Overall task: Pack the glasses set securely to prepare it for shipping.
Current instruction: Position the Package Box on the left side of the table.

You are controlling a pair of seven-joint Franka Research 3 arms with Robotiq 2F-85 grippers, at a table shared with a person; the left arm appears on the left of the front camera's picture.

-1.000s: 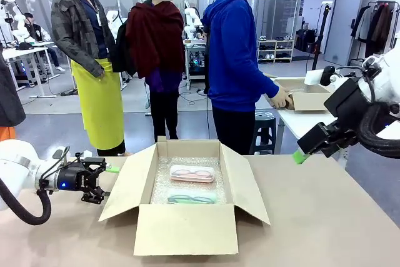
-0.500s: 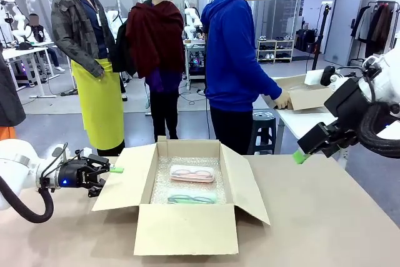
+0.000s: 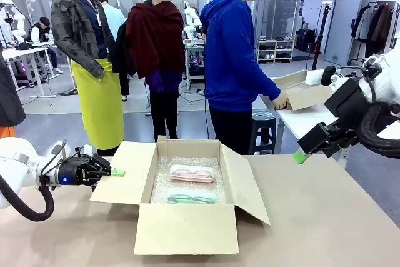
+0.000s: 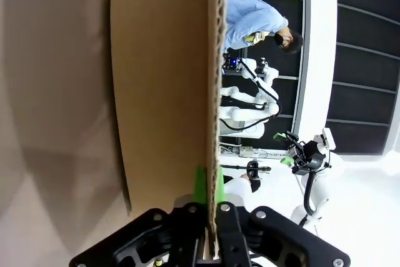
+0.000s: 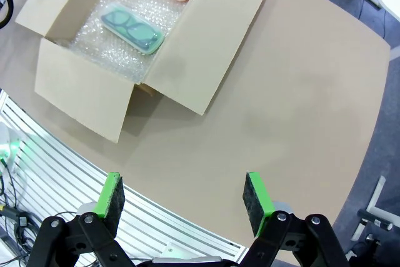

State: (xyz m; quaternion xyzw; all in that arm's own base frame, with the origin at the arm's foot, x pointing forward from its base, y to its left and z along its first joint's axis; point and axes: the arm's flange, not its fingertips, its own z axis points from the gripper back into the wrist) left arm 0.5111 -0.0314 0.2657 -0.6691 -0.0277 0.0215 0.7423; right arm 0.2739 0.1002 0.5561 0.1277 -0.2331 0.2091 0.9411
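Pinkish case (image 3: pixel 192 174) and mint-green case (image 3: pixel 192 199), frames visible through plastic

Left tool (image 3: pixel 116 172) pinched closed, arm low — right tool (image 5: pixel 184 199) raised, jaws wide apart.

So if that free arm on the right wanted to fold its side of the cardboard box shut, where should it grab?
Probably the right flap, at its free outer edge, coming in from the right side of the box. The flap slopes outward like a thin sheet, so open fingers could slip over that edge, much as the left gripper pinches the left flap. The right gripper stands open.
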